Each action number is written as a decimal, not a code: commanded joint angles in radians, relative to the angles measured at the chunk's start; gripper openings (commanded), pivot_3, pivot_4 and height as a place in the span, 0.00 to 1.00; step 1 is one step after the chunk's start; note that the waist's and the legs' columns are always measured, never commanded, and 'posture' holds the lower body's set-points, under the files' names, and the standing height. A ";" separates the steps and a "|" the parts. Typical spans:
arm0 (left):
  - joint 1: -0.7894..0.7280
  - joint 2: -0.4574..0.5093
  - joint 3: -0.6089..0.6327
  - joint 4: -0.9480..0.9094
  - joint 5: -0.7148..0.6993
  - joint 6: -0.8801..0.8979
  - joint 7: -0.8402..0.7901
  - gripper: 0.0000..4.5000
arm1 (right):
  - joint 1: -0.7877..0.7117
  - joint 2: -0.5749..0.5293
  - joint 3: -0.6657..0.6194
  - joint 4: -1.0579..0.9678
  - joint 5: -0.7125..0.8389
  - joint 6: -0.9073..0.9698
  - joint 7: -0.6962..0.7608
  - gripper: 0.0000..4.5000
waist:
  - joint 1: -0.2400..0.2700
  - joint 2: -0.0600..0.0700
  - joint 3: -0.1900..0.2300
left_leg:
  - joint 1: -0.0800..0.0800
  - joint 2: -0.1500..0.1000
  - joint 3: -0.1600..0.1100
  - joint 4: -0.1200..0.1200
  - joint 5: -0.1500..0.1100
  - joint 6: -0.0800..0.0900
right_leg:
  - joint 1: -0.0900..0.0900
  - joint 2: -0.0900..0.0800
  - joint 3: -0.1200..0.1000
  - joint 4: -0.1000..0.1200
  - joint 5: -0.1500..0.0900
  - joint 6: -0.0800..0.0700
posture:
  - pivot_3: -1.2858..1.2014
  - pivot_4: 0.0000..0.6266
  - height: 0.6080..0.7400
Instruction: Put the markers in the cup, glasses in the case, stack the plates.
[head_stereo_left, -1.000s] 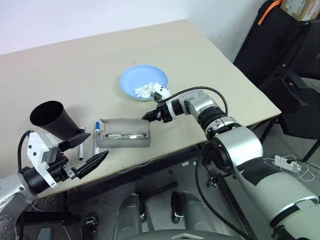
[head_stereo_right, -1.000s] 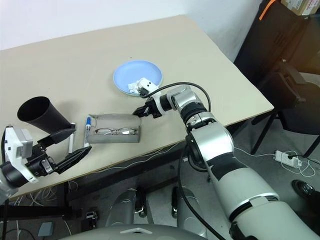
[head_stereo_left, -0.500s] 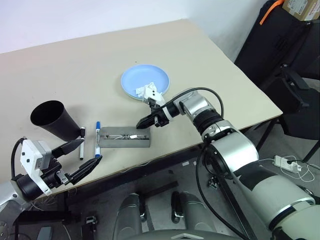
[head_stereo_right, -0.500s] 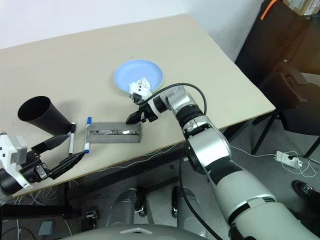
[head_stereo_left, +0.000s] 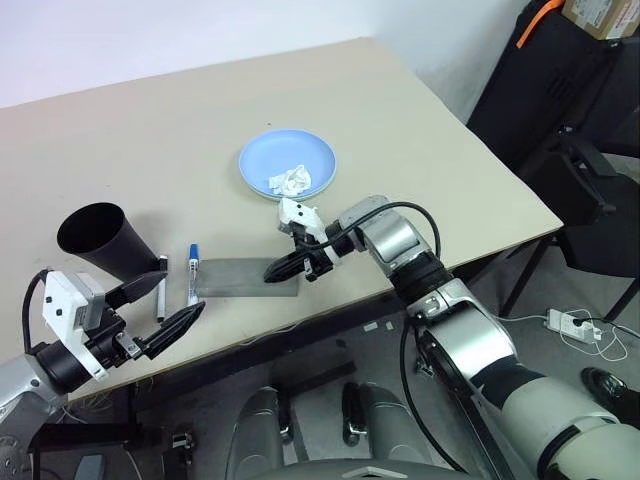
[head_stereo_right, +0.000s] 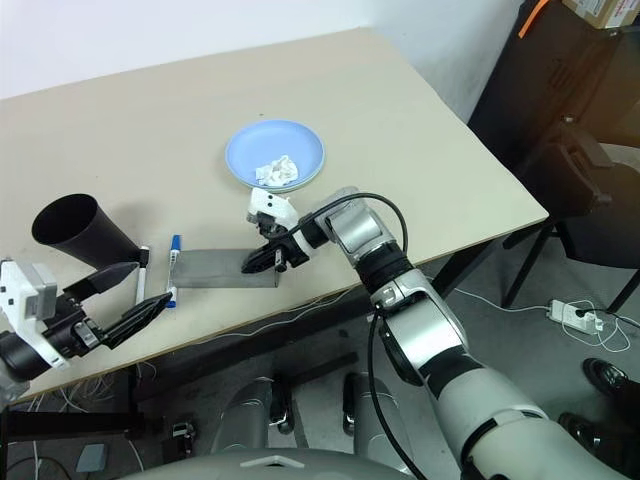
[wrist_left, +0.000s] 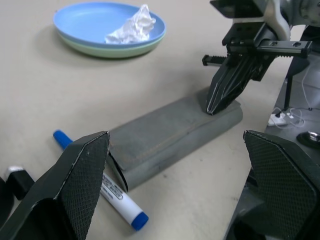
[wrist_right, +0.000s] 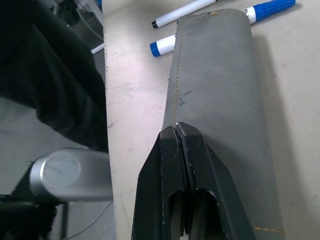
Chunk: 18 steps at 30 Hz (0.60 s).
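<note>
On your tan desk (head_stereo_left: 120, 130), left to right: your left pincer (head_stereo_left: 160, 305) gapes wide, holding nothing. Black cup (head_stereo_left: 100, 238), two markers (head_stereo_left: 193, 272), closed grey case (head_stereo_left: 245, 275). Your right pincer (head_stereo_left: 272, 272), squeezed shut, touches its lid. Stacked plates (head_stereo_left: 287, 163) sit farther back.

Bright, even indoor light from overhead; soft short shadows fall beneath the black cup (head_stereo_left: 100, 238) and the stacked plates (head_stereo_left: 288, 163); no harsh glare on the tan table (head_stereo_left: 150, 130); head views are sharp; near fingers (wrist_left: 70, 192) in the left wrist view look slightly soft.
</note>
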 joint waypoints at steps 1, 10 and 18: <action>0.008 -0.017 0.025 -0.008 -0.024 -0.011 -0.003 1.00 | 0.035 -0.012 0.030 -0.060 0.012 -0.003 -0.038 0.01 | 0.000 0.000 0.000 | 0.000 0.000 0.000 0.000 0.000 0.000 | 0.000 0.000 0.000 0.000 0.000 0.000 | 0.52 0.24 0.84; 0.066 -0.064 0.106 0.020 -0.042 -0.039 -0.013 1.00 | 0.085 -0.109 -0.131 -0.332 0.225 0.095 -0.076 0.01 | 0.002 0.000 0.000 | -0.001 0.001 0.001 0.000 0.000 0.000 | -0.001 0.000 0.000 -0.001 -0.001 0.001 | 0.52 0.24 0.84; 0.083 -0.153 0.106 0.049 0.055 -0.124 0.058 1.00 | 0.154 -0.152 -0.210 -0.492 0.345 0.181 -0.210 0.01 | 0.001 -0.001 0.000 | -0.001 0.002 0.002 -0.005 0.000 0.000 | 0.000 0.001 0.000 -0.007 0.000 0.001 | 0.52 0.24 0.84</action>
